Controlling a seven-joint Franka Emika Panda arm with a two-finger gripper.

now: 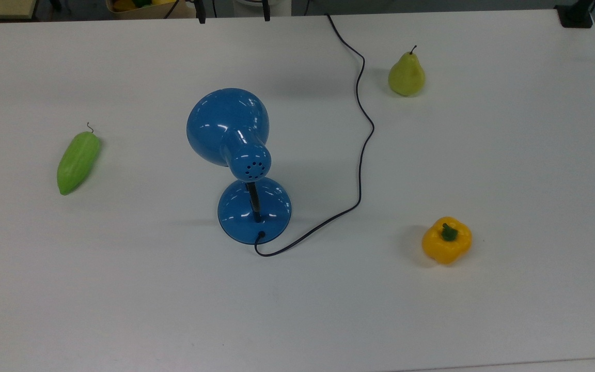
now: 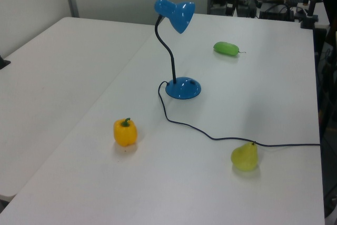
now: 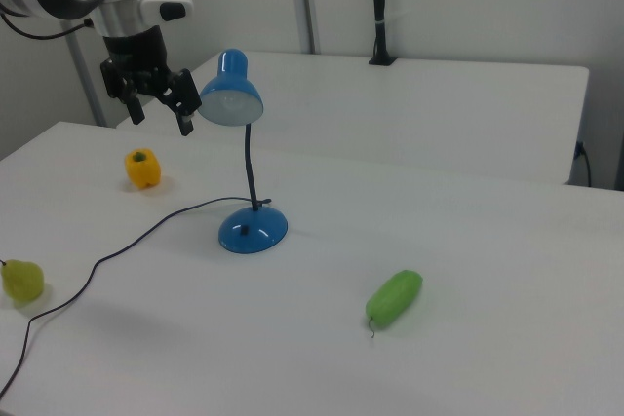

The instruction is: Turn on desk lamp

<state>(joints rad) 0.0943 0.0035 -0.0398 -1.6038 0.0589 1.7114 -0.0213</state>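
The desk lamp stands upright mid-table, with its glossy blue dome shade [image 1: 228, 124] [image 2: 176, 14] [image 3: 231, 94] on a black gooseneck over a round blue base [image 1: 254, 209] [image 2: 183, 88] [image 3: 253, 229]. Its thin black cord [image 1: 362, 155] [image 2: 210, 136] [image 3: 127, 241] snakes away across the table. In the right view my gripper [image 3: 159, 116] hangs in the air just left of the shade, at about shade height. Its fingers point down and are open, with nothing between them. It does not touch the lamp.
A green cucumber-like vegetable [image 1: 78, 162] [image 2: 226, 49] [image 3: 394, 299], a pear [image 1: 406, 75] [image 2: 244, 156] [image 3: 21, 280] and a yellow bell pepper [image 1: 446, 240] [image 2: 125, 132] [image 3: 143, 169] lie spread around the lamp. A black clamp post [image 3: 378, 7] stands on the far table.
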